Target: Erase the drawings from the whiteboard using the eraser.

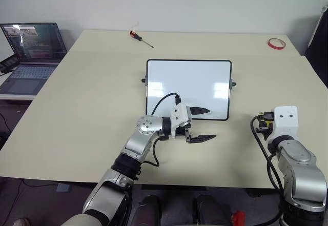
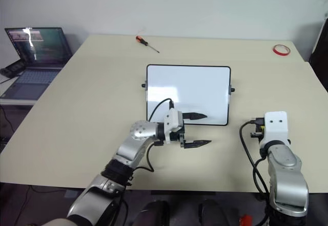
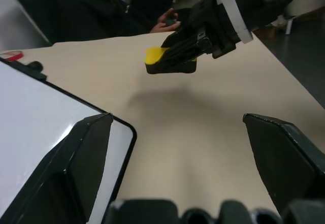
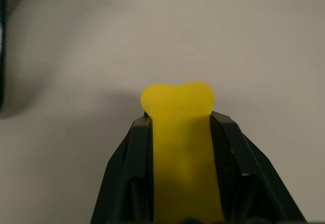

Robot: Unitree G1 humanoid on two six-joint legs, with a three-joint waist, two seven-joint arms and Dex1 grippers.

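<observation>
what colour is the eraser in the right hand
Bright yellow. The eraser shows best in the right wrist view, pinched in the right hand.

Count of things on the desk [image 1: 92, 108]
One whiteboard [image 1: 188, 85], one yellow eraser [image 4: 177, 102], one screwdriver [image 1: 140, 38], one red tape ring [image 1: 275, 43].
</observation>
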